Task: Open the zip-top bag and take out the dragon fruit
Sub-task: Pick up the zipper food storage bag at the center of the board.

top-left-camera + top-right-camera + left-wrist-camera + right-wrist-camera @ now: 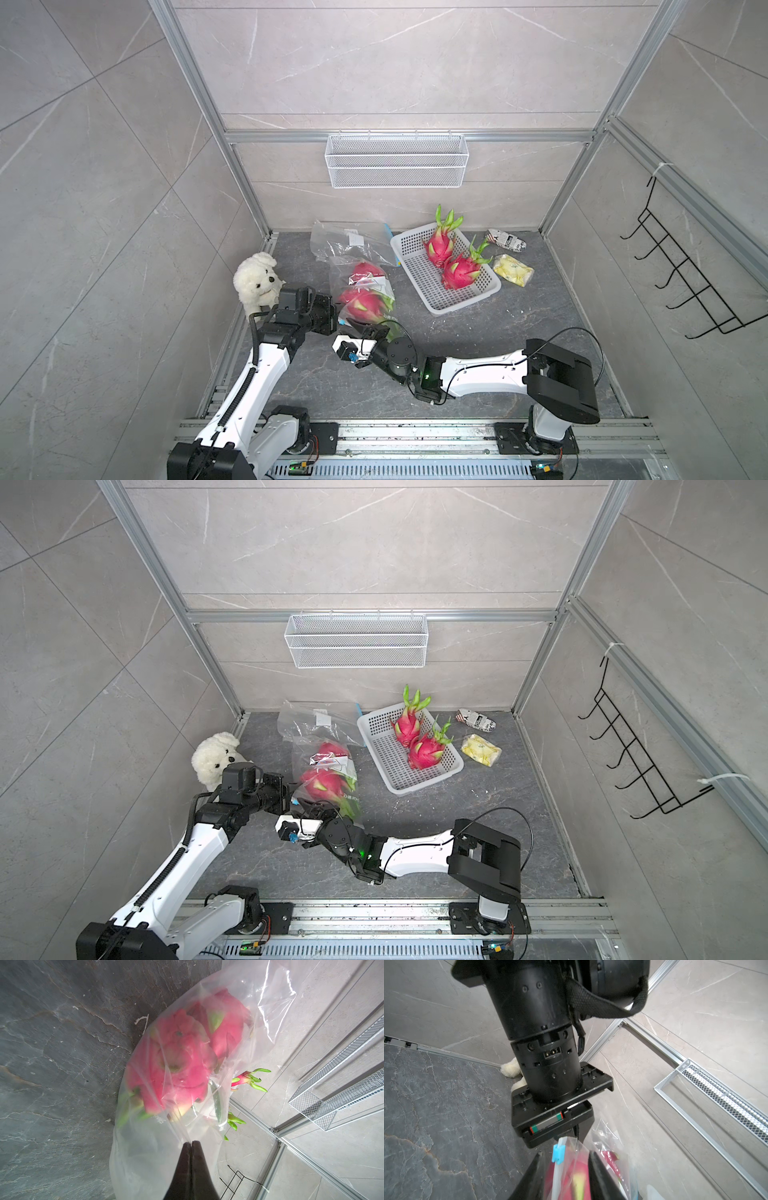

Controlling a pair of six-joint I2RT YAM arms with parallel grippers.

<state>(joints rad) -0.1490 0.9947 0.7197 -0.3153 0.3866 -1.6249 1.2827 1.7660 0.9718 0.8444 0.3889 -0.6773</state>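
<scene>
Right end effector jaws apart, straddling zip-top bag edge, blue slider.

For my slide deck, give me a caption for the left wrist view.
Closed left fingers pinch the clear bag holding two dragon fruit.

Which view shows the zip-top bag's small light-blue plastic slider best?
The right wrist view: the light-blue plastic slider is close and sharp. Both top views give a tiny blue speck at most; the left wrist view shows none.
</scene>
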